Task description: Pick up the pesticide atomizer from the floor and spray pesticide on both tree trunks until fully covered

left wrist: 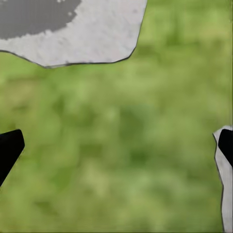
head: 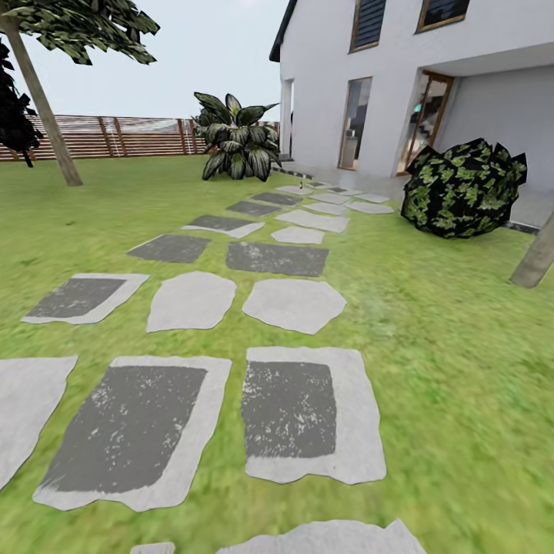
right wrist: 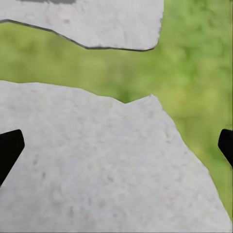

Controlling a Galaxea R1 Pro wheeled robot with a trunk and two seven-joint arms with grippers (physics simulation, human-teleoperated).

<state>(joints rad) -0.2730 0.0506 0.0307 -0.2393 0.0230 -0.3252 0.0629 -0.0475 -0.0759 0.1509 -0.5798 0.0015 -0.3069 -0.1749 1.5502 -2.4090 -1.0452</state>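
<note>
Atomizer sitting as tiny blurred speck [head: 302, 185] far down paving [head: 292, 304]; judging light, rigid, slippery, best gripping at neck. Left hand [left wrist: 116, 145] and right hand [right wrist: 116, 145] hanging spread wide, carrying nothing.

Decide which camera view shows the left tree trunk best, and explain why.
The head view: the tree trunk leans up from the lawn before the fence, foliage above. The wrist views look down between open fingertips onto grass and paving stones, nothing of the trunk.
</note>
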